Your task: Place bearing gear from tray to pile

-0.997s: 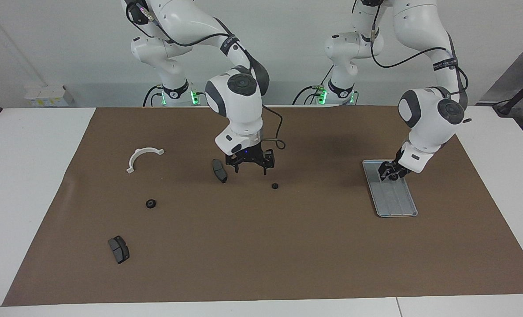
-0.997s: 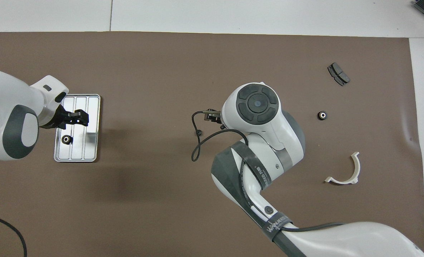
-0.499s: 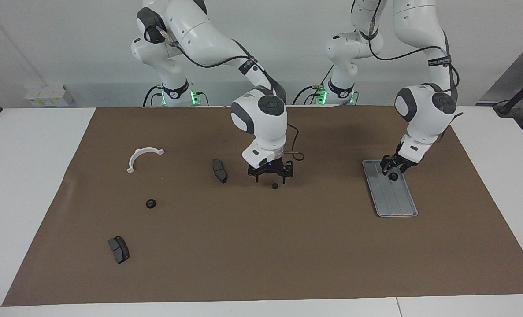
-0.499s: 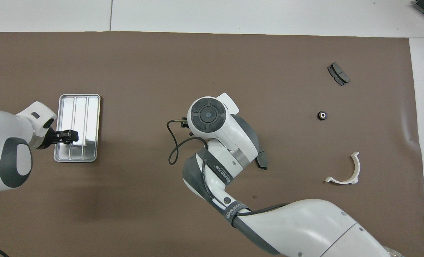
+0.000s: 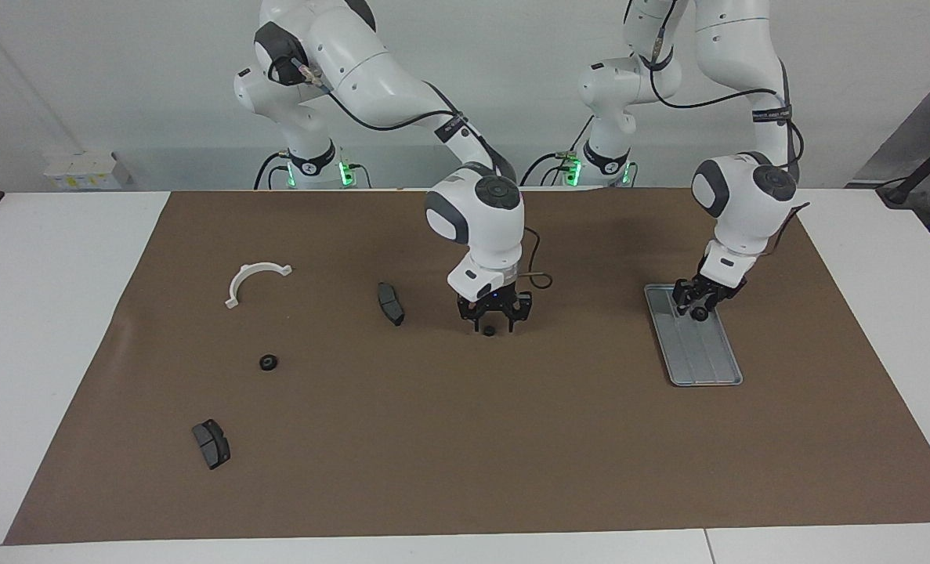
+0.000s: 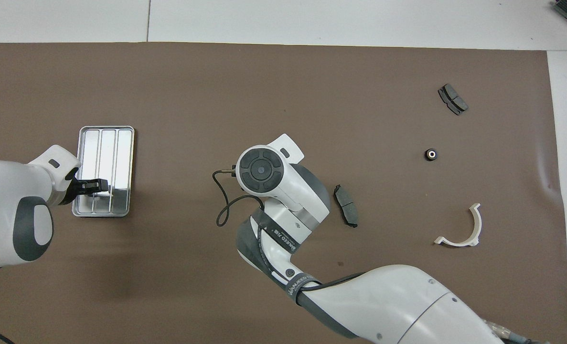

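Observation:
The silver-grey ridged tray point(image 5: 706, 356) lies toward the left arm's end of the brown mat, also in the overhead view point(image 6: 105, 153). A black bearing gear point(image 5: 700, 314) sits in the tray's end nearer to the robots. My left gripper point(image 5: 693, 304) is low over that gear; from overhead the left gripper point(image 6: 97, 185) covers it. The pile is spread toward the right arm's end: a white bracket point(image 5: 255, 280) and two dark brake pads point(image 5: 390, 303) point(image 5: 211, 442). My right gripper point(image 5: 494, 321) is open, low over a small black part point(image 5: 490, 331) mid-mat.
A second black bearing gear point(image 5: 268, 362) lies on the mat between the white bracket and the farther brake pad, also seen from overhead point(image 6: 430, 154). The right arm's wrist point(image 6: 259, 169) hides its gripper from overhead. White table surrounds the mat point(image 5: 433, 439).
The right gripper moved toward the left arm's end and came down over the small black part. The left gripper drew back along the tray and settled low over the bearing gear.

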